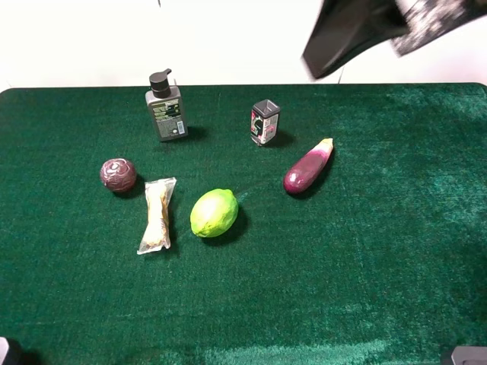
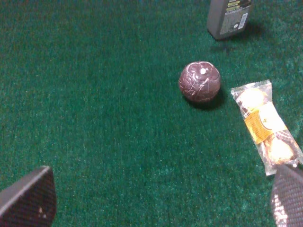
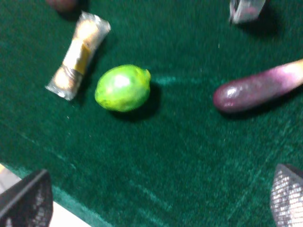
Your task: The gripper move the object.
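Clear packet [image 1: 157,215] holds pale snack pieces.

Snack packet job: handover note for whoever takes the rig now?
Left gripper: open, empty, above the cloth near the snack packet.
Right gripper: open, empty, over the table edge, with the lime and eggplant ahead of it.
Packet lies flat between the dark red ball and the lime, untouched.
Done: nothing. Left: grasp and move the packet.
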Controlling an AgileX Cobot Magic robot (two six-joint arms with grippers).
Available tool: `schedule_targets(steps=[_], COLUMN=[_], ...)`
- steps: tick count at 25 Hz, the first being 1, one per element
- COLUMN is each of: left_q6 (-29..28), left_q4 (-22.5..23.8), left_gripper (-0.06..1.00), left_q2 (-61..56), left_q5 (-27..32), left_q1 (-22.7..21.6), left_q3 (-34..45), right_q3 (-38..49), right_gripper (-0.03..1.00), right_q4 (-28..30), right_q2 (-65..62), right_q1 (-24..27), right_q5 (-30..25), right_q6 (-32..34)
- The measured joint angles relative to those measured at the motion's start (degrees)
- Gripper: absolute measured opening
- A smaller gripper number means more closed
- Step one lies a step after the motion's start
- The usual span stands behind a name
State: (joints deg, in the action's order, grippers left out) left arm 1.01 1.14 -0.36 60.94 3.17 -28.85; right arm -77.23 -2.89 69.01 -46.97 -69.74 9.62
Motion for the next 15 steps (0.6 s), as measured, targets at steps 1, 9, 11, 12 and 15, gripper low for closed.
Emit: schedule_targets(steps=[1, 9, 11, 12, 15], left_q6=[0.00, 0.00, 0.00, 0.00, 0.00], left_q4=[0.00, 0.00, 0.00, 0.00, 0.00], left_gripper=[0.91, 0.91, 0.91, 0.91, 0.91], left_q2=[0.00, 0.00, 0.00, 0.00, 0.00], left_q5=[0.00, 0.00, 0.00, 0.00, 0.00], left_q1=[0.00, 0.00, 0.00, 0.00, 0.00], left_q3=[0.00, 0.00, 0.00, 0.00, 0.00], right_q3=[0.00, 0.68, 2.32, 3.44, 7.31], right_gripper=[0.70, 0.70, 0.70, 0.70, 0.70], right_q4=[0.02, 1.98, 2.89, 2.89, 3.63], right_q2=[-1.20, -11.66, -14.62, -15.93, -20.49], right_q1=[0.00, 0.00, 0.00, 0.00, 0.00], right_q5=[0.00, -0.13, -0.07, -0.07, -0.07], right_q6=[-0.20, -0.73, -0.73, -0.73, -0.73])
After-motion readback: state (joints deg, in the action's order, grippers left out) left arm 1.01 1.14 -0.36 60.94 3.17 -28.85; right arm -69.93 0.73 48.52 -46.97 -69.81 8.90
